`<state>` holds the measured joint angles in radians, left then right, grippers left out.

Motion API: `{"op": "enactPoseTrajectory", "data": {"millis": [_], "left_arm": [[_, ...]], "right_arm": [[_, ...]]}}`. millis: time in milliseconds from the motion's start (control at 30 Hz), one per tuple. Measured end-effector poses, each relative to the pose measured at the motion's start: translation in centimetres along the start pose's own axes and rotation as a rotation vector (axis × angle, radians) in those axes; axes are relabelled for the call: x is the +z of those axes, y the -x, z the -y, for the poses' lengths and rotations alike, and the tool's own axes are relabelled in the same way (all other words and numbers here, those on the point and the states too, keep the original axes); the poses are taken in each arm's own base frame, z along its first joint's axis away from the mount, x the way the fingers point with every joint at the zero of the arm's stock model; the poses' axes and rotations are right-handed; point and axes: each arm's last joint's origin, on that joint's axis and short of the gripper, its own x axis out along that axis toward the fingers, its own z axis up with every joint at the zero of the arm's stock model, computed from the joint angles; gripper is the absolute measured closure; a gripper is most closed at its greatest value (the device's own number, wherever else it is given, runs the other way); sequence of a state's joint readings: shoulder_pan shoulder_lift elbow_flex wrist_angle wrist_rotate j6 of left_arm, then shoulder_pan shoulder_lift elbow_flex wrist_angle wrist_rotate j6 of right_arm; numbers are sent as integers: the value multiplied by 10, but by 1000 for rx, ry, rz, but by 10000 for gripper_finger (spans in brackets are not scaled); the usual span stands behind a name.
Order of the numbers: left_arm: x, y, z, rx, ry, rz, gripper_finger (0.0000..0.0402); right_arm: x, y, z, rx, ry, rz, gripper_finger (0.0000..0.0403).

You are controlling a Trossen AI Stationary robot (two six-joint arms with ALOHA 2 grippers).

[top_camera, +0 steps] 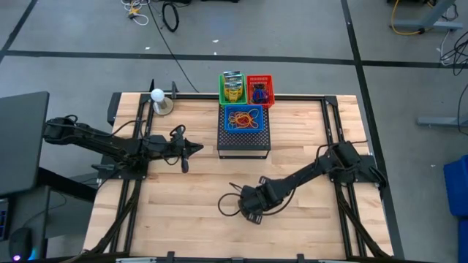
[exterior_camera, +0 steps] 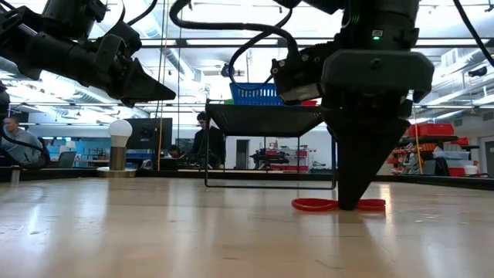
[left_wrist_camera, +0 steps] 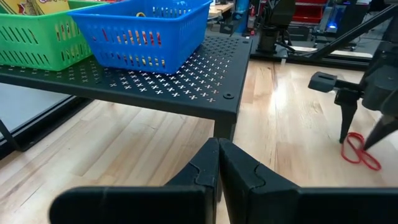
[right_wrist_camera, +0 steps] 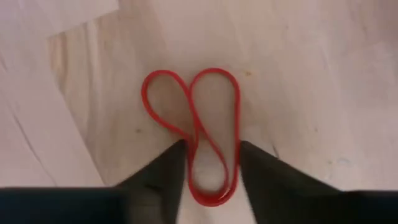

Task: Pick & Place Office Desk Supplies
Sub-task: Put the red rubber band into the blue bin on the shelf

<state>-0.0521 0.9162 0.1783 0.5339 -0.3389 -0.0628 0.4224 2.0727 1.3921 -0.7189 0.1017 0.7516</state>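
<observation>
The wooden bench (top_camera: 183,219) carries a black mesh stand (top_camera: 244,142) near its far edge, and on this stand sit three small baskets: a blue basket (top_camera: 243,117) with many rubber bands inside, a green basket (top_camera: 232,89) with printed boxes, and a red basket (top_camera: 259,89) beside it. A small white lamp (top_camera: 157,98) stands at the far left part of the bench

The left gripper (top_camera: 186,150) waits in the air to the left of the stand, with its fingers pressed together and nothing between them. The right gripper (right_wrist_camera: 212,163) is down at the bench in the near middle part, well apart from the baskets. Its fingertips touch or almost touch the wood, and they stand apart on both sides of one loop of a red rubber band (right_wrist_camera: 193,134). It does not have hold of the band yet

The band lies flat on the bench, twisted into a figure like the number eight. In my judgement it is very light, soft and thin, so it gives no resistance and can easily slip out under the fingertips or stretch and snap away when it is lifted. Because it lies so flat, the fingers must press down to the wood and close across the strands. The best place to take hold seems to be near the crossing of the two loops, where more strands come together, so the grip catches more rubber and the loops hang evenly below
</observation>
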Motion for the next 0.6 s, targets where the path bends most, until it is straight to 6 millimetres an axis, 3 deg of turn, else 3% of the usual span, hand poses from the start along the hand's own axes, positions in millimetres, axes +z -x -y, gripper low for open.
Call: {"op": "enactPoseTrajectory", "data": {"millis": [133, 267, 433, 600], "left_arm": [[0, 0, 0, 0, 2, 1, 383], [0, 0, -1, 14, 16, 1, 383], [4, 2, -5, 44, 19, 28, 385], [10, 4, -14, 20, 40, 63, 395]], "right_arm": [[0, -1, 0, 0, 2, -7, 331], [0, -1, 1, 12, 0, -23, 391], [4, 14, 0, 30, 7, -34, 394], [16, 61, -3, 98, 16, 50, 399]]}}
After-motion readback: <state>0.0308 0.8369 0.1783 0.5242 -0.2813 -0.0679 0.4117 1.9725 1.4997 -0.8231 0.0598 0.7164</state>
